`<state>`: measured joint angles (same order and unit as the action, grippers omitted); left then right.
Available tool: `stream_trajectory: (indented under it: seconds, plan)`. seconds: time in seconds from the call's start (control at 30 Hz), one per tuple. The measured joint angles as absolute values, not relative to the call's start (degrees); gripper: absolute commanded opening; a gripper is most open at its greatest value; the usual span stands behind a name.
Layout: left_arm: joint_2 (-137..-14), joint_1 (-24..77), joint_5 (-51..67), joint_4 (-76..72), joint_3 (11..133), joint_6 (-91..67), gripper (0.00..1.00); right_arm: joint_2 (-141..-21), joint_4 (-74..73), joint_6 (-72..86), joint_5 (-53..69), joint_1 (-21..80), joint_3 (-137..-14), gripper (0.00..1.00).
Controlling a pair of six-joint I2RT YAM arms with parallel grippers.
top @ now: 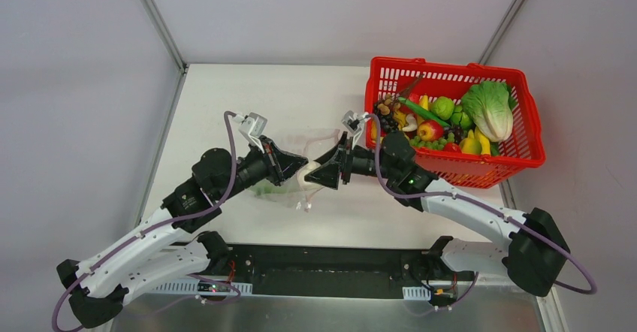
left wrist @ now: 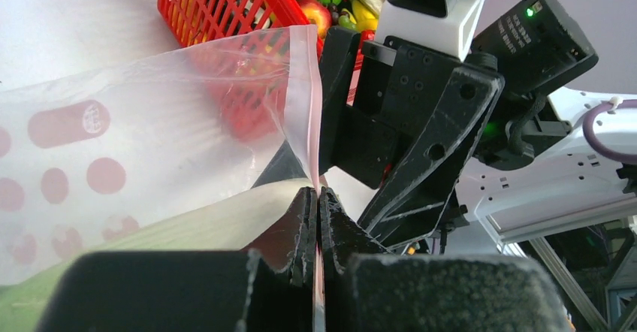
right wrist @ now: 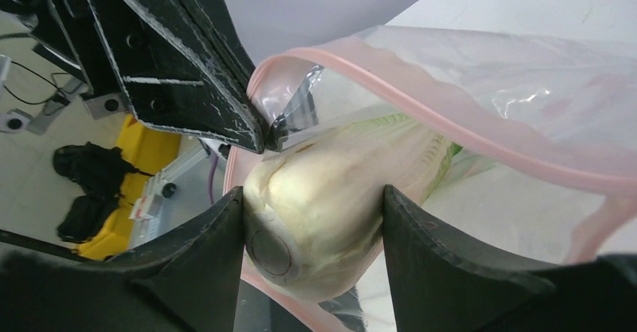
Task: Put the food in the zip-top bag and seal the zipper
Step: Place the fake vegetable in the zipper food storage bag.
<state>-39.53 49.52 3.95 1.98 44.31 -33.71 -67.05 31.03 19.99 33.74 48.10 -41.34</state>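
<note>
Bagging, mid-table

We see the left gripper (left wrist: 317, 199) pinched shut on the mouth edge of the zip-top bag (left wrist: 150, 122), its zipper (right wrist: 421, 110) gaping. Our right gripper (right wrist: 312, 200) clamps a pale vegetable (right wrist: 330, 182), leafy end inside the bag. The red basket (top: 481, 173) holds lettuce (top: 488, 110), apple (top: 430, 130) and bananas (top: 473, 145).

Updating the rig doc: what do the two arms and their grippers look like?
The left arm and right arm: white link shells, black joint housings, a purple cable looped along each. The left gripper and right gripper: matte black, tapered wedge fingers, a white camera block at each wrist. A green light glows on the right arm.
</note>
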Motion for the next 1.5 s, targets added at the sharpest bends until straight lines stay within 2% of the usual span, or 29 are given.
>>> stream_trajectory:
  seconds: [0.13,0.4,0.5,0.7,0.87,1.17,1.5]
  plan:
    - [-39.03,49.52,4.03,0.80,44.07,-34.02,0.00,-66.70,33.43,15.25,30.89,49.95,-39.55,0.17]
    - [-37.78,49.52,4.03,-0.38,43.75,-34.33,0.00,-67.16,33.54,10.37,30.81,50.59,-37.93,0.27]
    - [-37.78,49.52,4.03,-0.60,43.64,-34.37,0.00,-67.70,32.93,10.13,31.20,50.59,-38.30,0.38]
    - [-37.12,49.52,3.55,-0.32,42.72,-34.54,0.00,-67.53,27.79,9.91,32.47,50.59,-40.56,0.68]
    - [-35.94,49.52,2.50,-0.05,41.80,-34.52,0.00,-66.17,22.33,9.32,32.88,50.57,-43.42,0.77]
    - [-35.55,49.52,3.22,-0.21,39.55,-33.69,0.00,-65.30,17.54,8.75,35.00,50.46,-46.63,0.80]
    - [-32.75,49.52,4.58,-1.02,35.77,-32.95,0.00,-64.07,14.13,8.97,35.94,50.46,-47.33,0.78]
